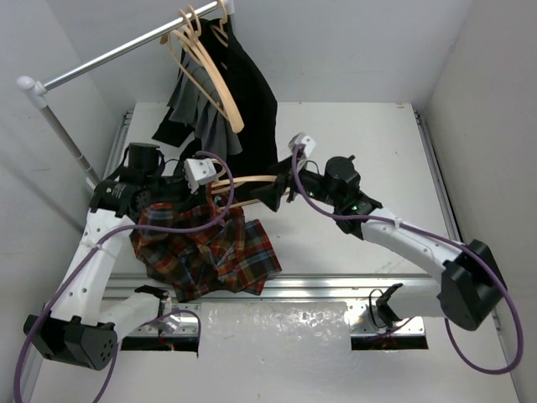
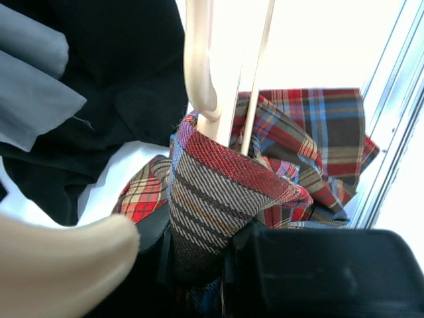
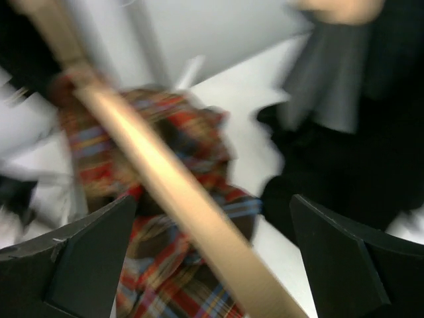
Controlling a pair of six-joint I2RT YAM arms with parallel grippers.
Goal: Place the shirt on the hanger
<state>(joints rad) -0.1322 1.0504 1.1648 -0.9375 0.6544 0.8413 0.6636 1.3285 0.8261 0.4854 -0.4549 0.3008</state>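
The plaid shirt hangs in a bunch from my left gripper, above the table's near left. In the left wrist view my left gripper is shut on a fold of the shirt. The pale hanger pokes into that fold. In the top view the hanger lies roughly level between the two grippers. My right gripper is at its right end. In the blurred right wrist view my right gripper is wide open, with the hanger passing between the fingers.
A clothes rail crosses the back left with several tan hangers. A black garment and a grey garment hang from it, close behind both grippers. Metal rails edge the table.
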